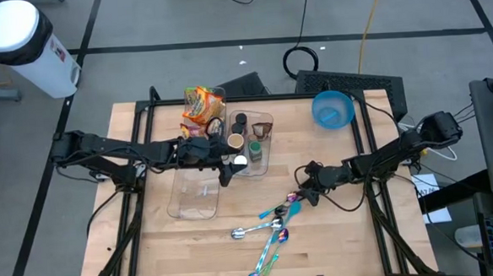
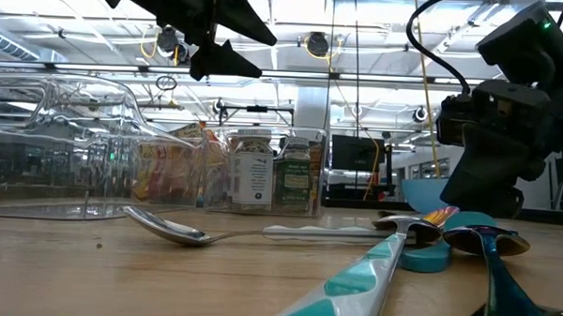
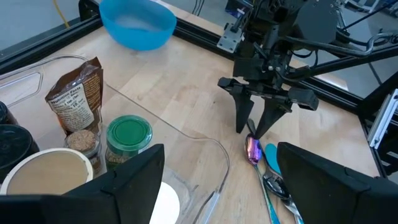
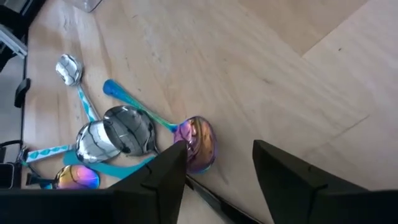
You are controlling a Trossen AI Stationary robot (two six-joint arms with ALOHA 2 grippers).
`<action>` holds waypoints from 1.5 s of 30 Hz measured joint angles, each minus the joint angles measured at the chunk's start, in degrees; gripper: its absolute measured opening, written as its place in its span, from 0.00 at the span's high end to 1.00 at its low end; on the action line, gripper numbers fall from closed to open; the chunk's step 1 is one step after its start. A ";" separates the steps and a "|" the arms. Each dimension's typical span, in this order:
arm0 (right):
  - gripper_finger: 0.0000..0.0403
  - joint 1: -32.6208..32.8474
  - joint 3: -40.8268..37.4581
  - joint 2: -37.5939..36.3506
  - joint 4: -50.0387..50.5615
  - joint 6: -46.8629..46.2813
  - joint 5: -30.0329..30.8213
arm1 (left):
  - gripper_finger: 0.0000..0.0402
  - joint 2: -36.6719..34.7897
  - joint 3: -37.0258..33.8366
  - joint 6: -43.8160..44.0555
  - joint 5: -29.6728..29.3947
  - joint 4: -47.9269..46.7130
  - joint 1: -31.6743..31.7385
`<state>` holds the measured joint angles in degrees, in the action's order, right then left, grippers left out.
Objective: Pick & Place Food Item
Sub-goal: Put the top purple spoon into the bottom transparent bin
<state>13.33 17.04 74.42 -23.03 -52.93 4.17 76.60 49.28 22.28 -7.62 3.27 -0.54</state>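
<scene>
Three clear bins (image 1: 192,200), one blue bowl (image 1: 333,109).

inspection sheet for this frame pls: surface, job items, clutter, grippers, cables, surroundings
Surface: wooden table, bare wood near the front edge.
Job's things: snack bag and jars in two clear bins; empty clear tray beside them.
Clutter: spoons scattered mid-table; blue bowl at the far right corner.
Grippers: left gripper open above the bins; right gripper down at an iridescent spoon, fingers apart, no grip confirmed.
Cables: black coil and yellow cord on the floor behind the table.
Surroundings: white bin on the floor, far left.
</scene>
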 joint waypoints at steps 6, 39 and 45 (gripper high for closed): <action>0.57 0.01 0.37 3.47 -2.27 -0.31 0.05 | 0.23 0.02 0.00 0.13 0.00 0.00 0.00; 0.99 -4.15 0.26 -2.67 -14.47 21.93 0.71 | 0.25 0.02 0.00 4.94 2.80 0.00 -0.14; 1.00 -2.25 2.30 -4.85 -11.25 23.83 7.51 | 0.22 1.43 0.00 5.29 5.00 2.56 -3.92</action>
<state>11.08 19.34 69.56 -34.28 -29.10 11.68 78.03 49.28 27.57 -2.61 5.82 -4.46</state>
